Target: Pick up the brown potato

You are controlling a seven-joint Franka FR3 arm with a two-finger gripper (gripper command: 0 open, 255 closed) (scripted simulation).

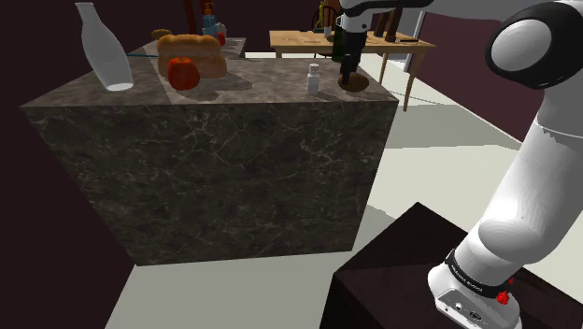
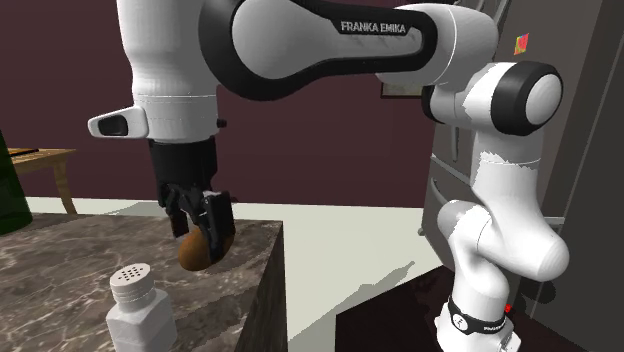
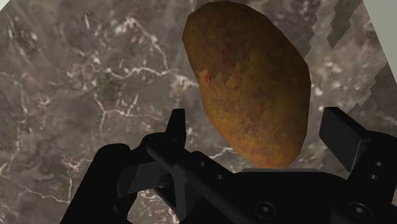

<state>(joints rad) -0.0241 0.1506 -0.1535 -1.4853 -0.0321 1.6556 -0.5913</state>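
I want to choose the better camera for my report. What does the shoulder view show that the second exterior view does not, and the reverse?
Shoulder view: a clear bottle, bread and a red-orange fruit at the counter's far end. Second exterior view: the arm's printed name and a grey fridge. Both: the tool at the potato, the white shaker, the stone counter.

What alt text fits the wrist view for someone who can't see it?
A brown potato lies on a dark marbled counter, framed by the black gripper's open jaws, one on each side of it.
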